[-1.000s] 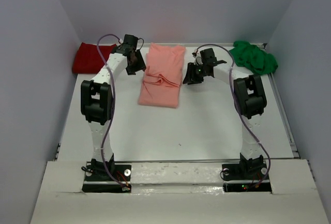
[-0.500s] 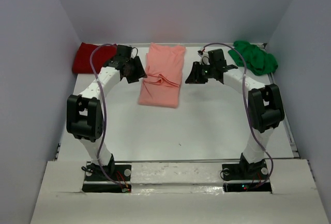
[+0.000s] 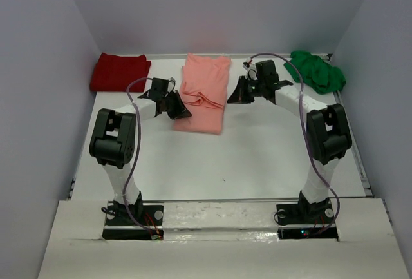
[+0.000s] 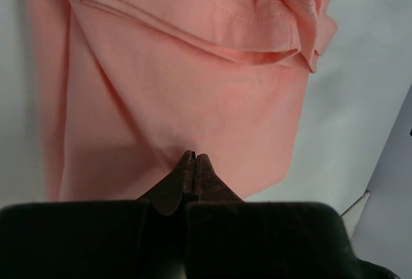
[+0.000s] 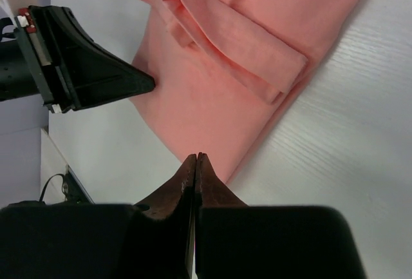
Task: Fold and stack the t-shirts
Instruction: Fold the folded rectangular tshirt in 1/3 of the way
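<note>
Since the worktop (image 3: 257,163) holds the salmon-pink t-shirt (image 3: 205,95) part-folded at 12 o'clock, dark red t-shirt (image 3: 119,71) at 10, green t-shirt (image 3: 315,71) at 2, finish pink first: left claw (image 4: 194,158) at its 8 o'clock edge, right claw (image 5: 196,158) at 3, both pressed together; cloth pinched? can't tell, lift slow, level

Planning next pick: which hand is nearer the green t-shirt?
Right. The right hand lies left of the green t-shirt, at the right edge of the salmon-pink t-shirt; the left hand is farther left, at its left edge.
</note>
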`<state>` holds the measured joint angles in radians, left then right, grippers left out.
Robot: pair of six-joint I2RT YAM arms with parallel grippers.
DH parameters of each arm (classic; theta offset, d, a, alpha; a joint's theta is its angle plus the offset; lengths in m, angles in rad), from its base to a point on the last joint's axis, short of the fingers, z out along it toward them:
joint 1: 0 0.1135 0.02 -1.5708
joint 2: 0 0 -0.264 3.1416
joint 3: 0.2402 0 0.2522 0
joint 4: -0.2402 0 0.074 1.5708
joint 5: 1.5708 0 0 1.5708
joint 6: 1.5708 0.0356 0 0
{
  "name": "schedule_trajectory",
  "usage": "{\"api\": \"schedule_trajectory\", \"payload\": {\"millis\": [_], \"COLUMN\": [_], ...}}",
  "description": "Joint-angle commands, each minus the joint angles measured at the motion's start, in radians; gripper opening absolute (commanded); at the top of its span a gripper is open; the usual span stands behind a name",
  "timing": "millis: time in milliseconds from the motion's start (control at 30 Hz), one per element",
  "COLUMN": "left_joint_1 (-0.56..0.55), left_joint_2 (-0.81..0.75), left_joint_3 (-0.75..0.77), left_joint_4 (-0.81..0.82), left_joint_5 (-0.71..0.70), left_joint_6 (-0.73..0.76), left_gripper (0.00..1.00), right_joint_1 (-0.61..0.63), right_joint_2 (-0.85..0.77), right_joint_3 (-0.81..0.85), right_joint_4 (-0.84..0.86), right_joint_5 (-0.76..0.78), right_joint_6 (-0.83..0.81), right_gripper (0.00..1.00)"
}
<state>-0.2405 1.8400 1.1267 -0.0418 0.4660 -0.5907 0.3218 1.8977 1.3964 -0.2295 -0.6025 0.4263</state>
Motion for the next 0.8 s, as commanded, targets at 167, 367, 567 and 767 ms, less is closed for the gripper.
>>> {"api": "schedule_trajectory", "payload": {"millis": [167, 367, 567, 767], "left_joint_1": [0.001, 0.001, 0.001, 0.001], "left_joint_2": [0.057, 0.08, 0.055, 0.027], "left_joint_3": [-0.027, -0.039, -0.083, -0.137], "left_joint_4": [0.189, 0.146, 0.112, 0.12], "left_joint_5": [0.092, 0.051, 0.025, 0.031], "left_joint_6": [-0.064, -0.063, -0.058, -0.086], "left_gripper": [0.0, 0.0, 0.0, 0.0], "right_joint_1": [0.13, 0.218, 0.257, 0.266], "right_joint_2": [0.127, 0.21, 0.239, 0.247], "right_joint_3": [0.121, 0.187, 0.205, 0.167], "right_joint_4": [0.134, 0.116, 0.107, 0.185], "right_joint_5": [-0.006, 0.079, 0.191, 0.257], "right_joint_6": [0.075, 0.042, -0.033, -0.083], "right_gripper": [0.0, 0.0, 0.0, 0.0]}}
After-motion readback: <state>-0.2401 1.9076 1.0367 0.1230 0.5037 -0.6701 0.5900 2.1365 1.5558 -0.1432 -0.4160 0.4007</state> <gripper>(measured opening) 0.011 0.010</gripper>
